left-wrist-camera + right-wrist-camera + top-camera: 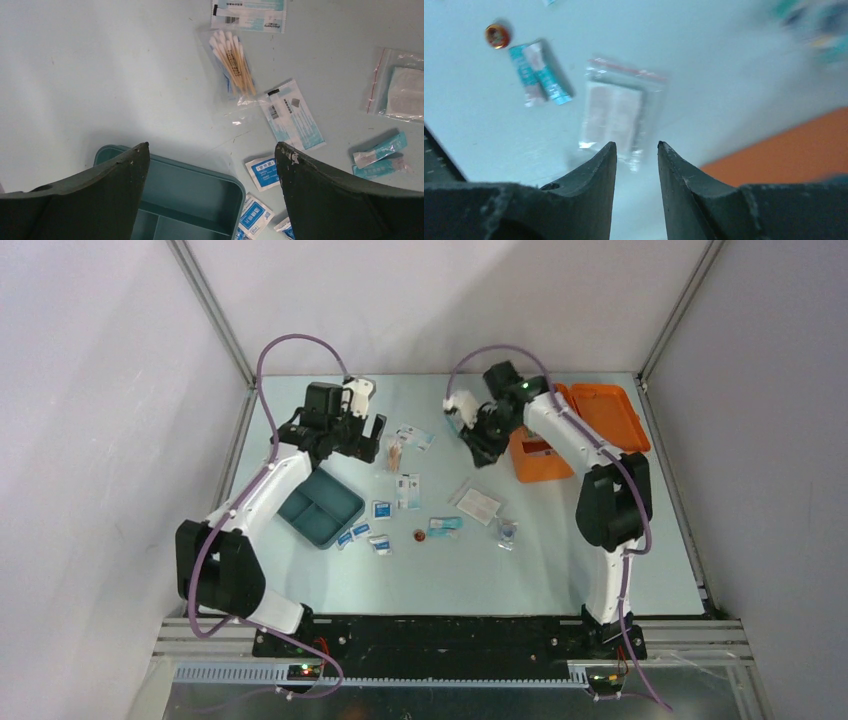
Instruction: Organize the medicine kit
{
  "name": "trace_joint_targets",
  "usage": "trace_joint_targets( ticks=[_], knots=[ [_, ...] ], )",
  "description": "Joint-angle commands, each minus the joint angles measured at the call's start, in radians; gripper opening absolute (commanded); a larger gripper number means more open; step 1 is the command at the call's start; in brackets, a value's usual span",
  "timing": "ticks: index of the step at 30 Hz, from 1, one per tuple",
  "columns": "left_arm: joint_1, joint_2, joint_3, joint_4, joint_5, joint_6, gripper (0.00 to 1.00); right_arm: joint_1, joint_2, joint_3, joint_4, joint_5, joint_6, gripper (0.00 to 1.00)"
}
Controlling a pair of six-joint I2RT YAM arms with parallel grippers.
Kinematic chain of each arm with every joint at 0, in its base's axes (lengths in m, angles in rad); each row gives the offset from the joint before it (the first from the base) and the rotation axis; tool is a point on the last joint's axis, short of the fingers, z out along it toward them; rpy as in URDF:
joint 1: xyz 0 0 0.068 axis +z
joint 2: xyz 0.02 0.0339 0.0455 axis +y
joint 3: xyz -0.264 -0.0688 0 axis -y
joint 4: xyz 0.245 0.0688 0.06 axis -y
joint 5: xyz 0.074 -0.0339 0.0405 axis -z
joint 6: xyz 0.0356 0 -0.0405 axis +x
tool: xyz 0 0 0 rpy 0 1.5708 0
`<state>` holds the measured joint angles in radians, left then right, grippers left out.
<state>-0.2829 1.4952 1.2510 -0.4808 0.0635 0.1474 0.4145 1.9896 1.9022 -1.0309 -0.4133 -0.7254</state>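
Now | medicine kit (610, 415): 1 | teal tray (320, 508): 1 | swab bag (232, 65): 1

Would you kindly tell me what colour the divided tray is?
The tray is teal; the top external view shows it best.

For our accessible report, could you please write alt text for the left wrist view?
The left gripper hangs open above the table, its two dark fingers framing a corner of a teal divided tray. Beyond lie a clear bag of cotton swabs, several blue-and-white packets and a zip bag holding white pads.
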Motion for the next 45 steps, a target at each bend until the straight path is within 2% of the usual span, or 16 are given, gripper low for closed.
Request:
trace_joint_targets(
  ticks=[1,4,8,16,19,25,27,30,31,32,34,35,39,43,45],
  knots=[
    [0.019,-0.086,-0.035,0.012,0.004,-0.007,1.00,0.077,-0.005,-0.145,0.033,-0.002,0.147,0.41],
    [0.023,-0.115,-0.064,0.013,0.007,-0.010,1.00,0.088,0.003,-0.216,0.071,0.073,0.196,0.42],
    [0.024,-0.133,-0.092,0.014,0.016,-0.016,1.00,0.084,0.018,-0.282,0.087,0.176,0.170,0.43],
    [0.024,-0.132,-0.088,0.013,0.019,-0.019,1.00,0.061,0.084,-0.329,0.094,0.221,0.154,0.42],
    [0.024,-0.133,-0.087,0.014,0.022,-0.020,1.00,0.060,0.107,-0.327,0.083,0.208,0.143,0.39],
    [0.024,-0.120,-0.085,0.015,0.031,-0.027,1.00,0.070,0.112,-0.319,0.087,0.184,0.116,0.26],
    [0.024,-0.110,-0.079,0.017,0.038,-0.035,1.00,0.074,0.119,-0.317,0.095,0.206,0.121,0.29],
    [0.023,-0.102,-0.068,0.020,0.043,-0.040,1.00,0.082,0.131,-0.323,0.102,0.234,0.123,0.41],
    [0.023,-0.100,-0.067,0.021,0.043,-0.040,1.00,0.082,0.137,-0.326,0.103,0.236,0.120,0.42],
    [0.023,-0.098,-0.065,0.022,0.042,-0.040,1.00,0.082,0.143,-0.330,0.103,0.236,0.118,0.40],
    [0.024,-0.097,-0.066,0.025,0.043,-0.042,1.00,0.086,0.157,-0.328,0.096,0.237,0.106,0.29],
    [0.024,-0.098,-0.069,0.026,0.042,-0.043,1.00,0.088,0.163,-0.327,0.095,0.247,0.106,0.21],
    [0.023,-0.104,-0.075,0.025,0.040,-0.044,1.00,0.094,0.142,-0.317,0.112,0.268,0.122,0.03],
    [0.023,-0.103,-0.075,0.025,0.033,-0.037,0.99,0.090,0.022,-0.246,0.088,0.224,0.100,0.00],
    [0.023,-0.096,-0.071,0.025,0.036,-0.040,1.00,0.075,-0.061,-0.214,0.073,0.135,0.080,0.00]
  ],
)
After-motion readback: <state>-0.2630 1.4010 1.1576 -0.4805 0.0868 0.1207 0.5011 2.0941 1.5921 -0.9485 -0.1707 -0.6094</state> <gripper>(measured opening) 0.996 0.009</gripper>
